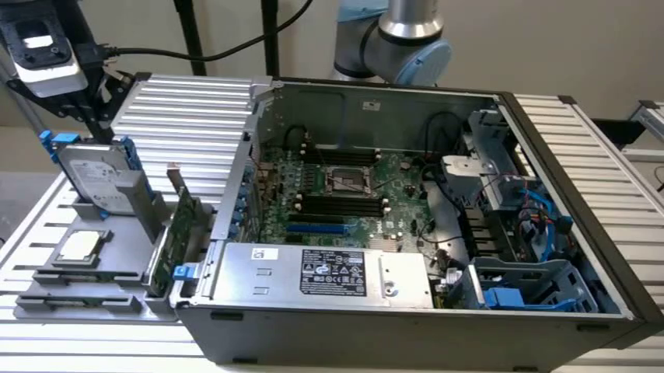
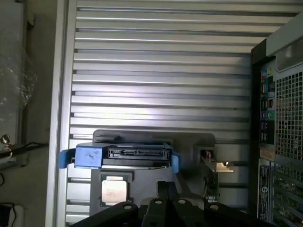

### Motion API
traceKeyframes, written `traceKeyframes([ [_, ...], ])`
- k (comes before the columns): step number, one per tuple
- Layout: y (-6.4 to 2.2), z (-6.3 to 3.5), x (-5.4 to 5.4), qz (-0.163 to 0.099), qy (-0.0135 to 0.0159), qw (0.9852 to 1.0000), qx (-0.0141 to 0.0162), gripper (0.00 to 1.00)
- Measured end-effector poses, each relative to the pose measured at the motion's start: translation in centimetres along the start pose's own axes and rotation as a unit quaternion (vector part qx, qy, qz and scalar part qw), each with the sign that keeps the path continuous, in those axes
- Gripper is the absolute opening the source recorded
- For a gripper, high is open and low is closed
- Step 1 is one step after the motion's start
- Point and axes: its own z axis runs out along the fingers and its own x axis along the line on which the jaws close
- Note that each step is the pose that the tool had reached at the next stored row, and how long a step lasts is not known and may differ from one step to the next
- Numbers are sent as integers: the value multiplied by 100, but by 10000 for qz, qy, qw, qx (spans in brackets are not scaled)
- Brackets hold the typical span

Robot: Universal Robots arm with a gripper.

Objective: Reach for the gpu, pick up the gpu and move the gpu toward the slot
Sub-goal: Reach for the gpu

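Observation:
The gpu (image 1: 186,224) stands on edge in a grey holder (image 1: 124,299) just outside the open computer case, at the exterior view's left; it looks green, thin and narrow. In the wrist view the gpu (image 2: 207,172) shows edge-on with a bright metal end beside it. My gripper (image 1: 101,128) hangs at the upper left of the exterior view, above the hard drive and well away from the gpu. In the wrist view my gripper (image 2: 166,188) has its jaws together with nothing between them. Blue slots (image 1: 316,230) lie on the motherboard inside the case.
A silver hard drive with blue rails (image 1: 99,183) (image 2: 125,153) stands in the same holder, with a square processor chip (image 1: 83,247) (image 2: 114,191) beside it. The case (image 1: 415,326) holds a power supply (image 1: 322,272) and cables. Ribbed aluminium table (image 2: 161,71) lies all around.

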Motion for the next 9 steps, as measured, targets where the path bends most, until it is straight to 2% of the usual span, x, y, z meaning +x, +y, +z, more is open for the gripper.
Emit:
traceKeyframes([
  [5, -51, -3, -118, 1, 3, 10000, 0, 11],
  [9, -143, -5, -227, 0, 4, 10000, 0, 11],
])
